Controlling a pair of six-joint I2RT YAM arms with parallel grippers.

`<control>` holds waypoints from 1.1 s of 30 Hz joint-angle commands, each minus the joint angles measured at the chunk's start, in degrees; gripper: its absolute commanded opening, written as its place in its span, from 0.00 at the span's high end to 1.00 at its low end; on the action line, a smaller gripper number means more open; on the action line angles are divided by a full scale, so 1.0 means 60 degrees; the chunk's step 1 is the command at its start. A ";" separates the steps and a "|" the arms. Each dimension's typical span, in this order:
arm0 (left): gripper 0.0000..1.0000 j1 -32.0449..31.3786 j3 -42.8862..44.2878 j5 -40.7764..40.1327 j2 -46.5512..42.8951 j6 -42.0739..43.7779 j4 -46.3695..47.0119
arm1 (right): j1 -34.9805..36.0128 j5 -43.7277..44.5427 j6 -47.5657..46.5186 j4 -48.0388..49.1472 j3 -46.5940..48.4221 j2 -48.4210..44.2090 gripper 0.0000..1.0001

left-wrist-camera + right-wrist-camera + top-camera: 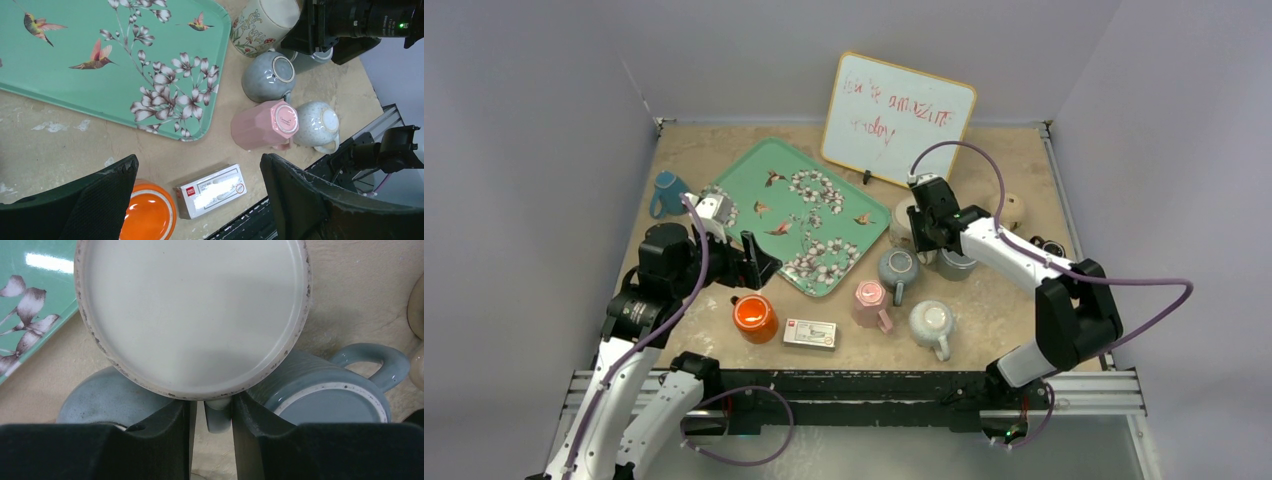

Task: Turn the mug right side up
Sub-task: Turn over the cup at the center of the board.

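The inverted cream ceramic mug with floral print (192,315) is resting base-up, its handle between the closing fingers of the right end effector (211,416). It is standing just off the green bird-patterned tray's (20,305) corner, against two grey-blue upturned mugs (320,385). The left end effector (197,170) is being held spread wide above the tabletop (60,145), empty.

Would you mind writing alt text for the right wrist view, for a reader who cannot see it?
The pale base of an upside-down cream mug fills the frame, its handle sitting between the right tool's two dark fingers. A grey mug and a ribbed blue mug sit either side on the tan table, with the green floral tray's corner at left.
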 commanded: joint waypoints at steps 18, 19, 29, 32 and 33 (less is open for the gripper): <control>0.12 0.0040 -0.0039 -0.0283 -0.0038 -0.0144 0.0096 | -0.0067 0.0508 0.0476 0.0775 0.0150 -0.0756 1.00; 0.12 0.0040 -0.0016 -0.0337 -0.0021 -0.0151 0.0069 | -0.0071 0.0582 0.0550 0.0880 0.0101 -0.0872 1.00; 0.14 0.0040 0.0004 -0.0560 0.0114 -0.0210 -0.0010 | -0.0076 0.0723 0.0901 0.1853 -0.0445 -0.1705 1.00; 0.15 0.0040 0.0020 -0.0558 0.0158 -0.0268 0.0018 | -0.0073 0.0753 0.1025 0.2102 -0.0600 -0.1941 1.00; 0.16 0.0040 0.0034 -0.0558 0.0171 -0.0280 0.0019 | -0.0076 0.0789 0.1064 0.2132 -0.0635 -0.1987 1.00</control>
